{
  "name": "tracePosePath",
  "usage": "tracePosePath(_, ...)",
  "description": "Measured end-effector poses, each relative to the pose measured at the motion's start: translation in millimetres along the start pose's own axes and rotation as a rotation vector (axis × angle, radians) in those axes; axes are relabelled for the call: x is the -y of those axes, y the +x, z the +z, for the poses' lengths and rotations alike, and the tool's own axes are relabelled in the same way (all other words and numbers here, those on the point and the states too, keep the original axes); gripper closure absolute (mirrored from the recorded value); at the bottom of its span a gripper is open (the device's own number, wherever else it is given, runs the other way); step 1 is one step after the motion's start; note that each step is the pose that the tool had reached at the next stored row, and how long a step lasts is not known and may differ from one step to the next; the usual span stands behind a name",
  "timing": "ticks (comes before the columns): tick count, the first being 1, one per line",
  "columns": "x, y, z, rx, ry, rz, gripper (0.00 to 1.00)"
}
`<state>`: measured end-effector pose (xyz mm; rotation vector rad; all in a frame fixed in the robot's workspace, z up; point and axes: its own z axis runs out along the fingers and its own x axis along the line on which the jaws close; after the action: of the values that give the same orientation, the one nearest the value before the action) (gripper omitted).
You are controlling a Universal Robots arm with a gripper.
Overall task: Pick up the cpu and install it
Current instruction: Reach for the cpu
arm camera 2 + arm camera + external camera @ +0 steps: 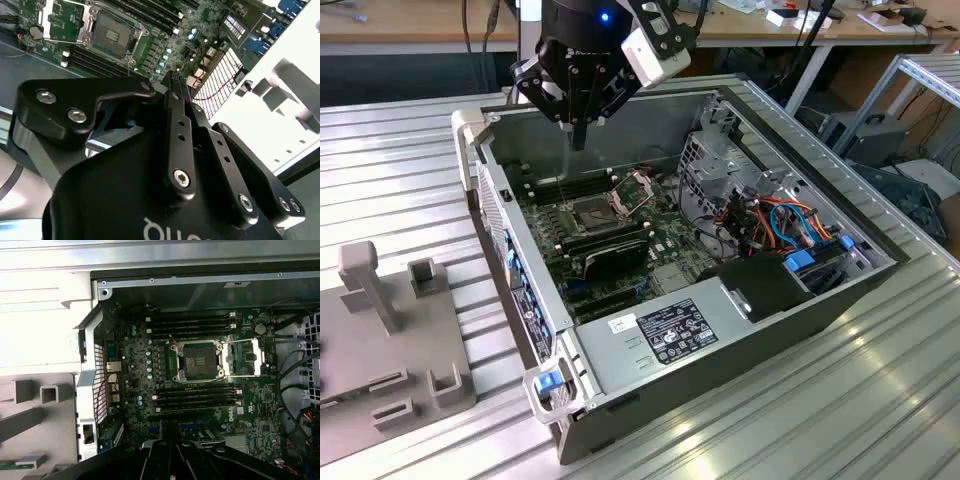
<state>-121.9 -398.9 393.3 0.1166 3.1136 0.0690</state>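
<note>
Above open case (820, 310), 12 o'clock of socket (592, 212): claw (578, 138) closed, seemingly empty; pickup stage, likely; bare socket demands level seating.

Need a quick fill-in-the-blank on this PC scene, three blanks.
The gripper hangs ___ the computer case. The hinged metal frame beside the socket is flipped ___. Memory slots lie on ___ sides of the socket.
Missing words: above; open; both.
</note>
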Motion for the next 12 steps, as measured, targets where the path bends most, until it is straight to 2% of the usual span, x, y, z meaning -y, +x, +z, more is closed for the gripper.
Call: tracePosePath(12,0.0,0.0,0.0,0.0,0.0001,0.0,0.89)
